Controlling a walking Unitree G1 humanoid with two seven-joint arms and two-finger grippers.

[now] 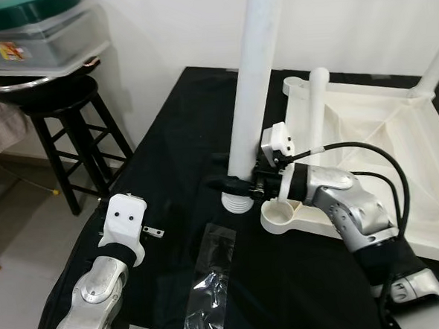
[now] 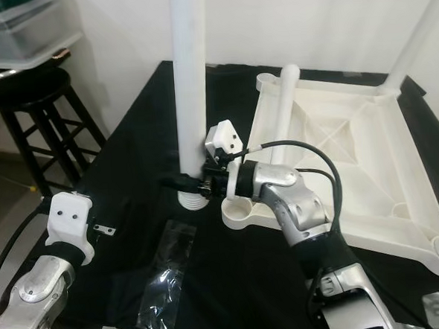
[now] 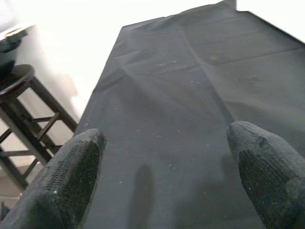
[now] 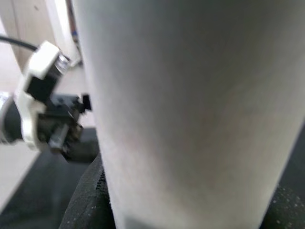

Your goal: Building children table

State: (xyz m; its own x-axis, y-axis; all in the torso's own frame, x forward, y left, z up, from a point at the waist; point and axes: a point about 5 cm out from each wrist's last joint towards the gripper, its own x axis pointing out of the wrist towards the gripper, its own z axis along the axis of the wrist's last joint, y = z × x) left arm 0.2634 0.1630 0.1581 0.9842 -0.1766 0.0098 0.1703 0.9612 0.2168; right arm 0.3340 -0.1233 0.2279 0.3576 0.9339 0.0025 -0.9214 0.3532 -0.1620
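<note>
Nearest, left pincer spread wide over the black-clothed surface, touching nothing, with a clear plastic bag lying just beside it on the cloth. Further in, right pincer clamped around the lower end of an upright white table leg, threaded tip held above the cloth just beside the corner socket of the upturned white tabletop. Beyond, off the left edge, a black stool carrying a plastic storage box.
</note>
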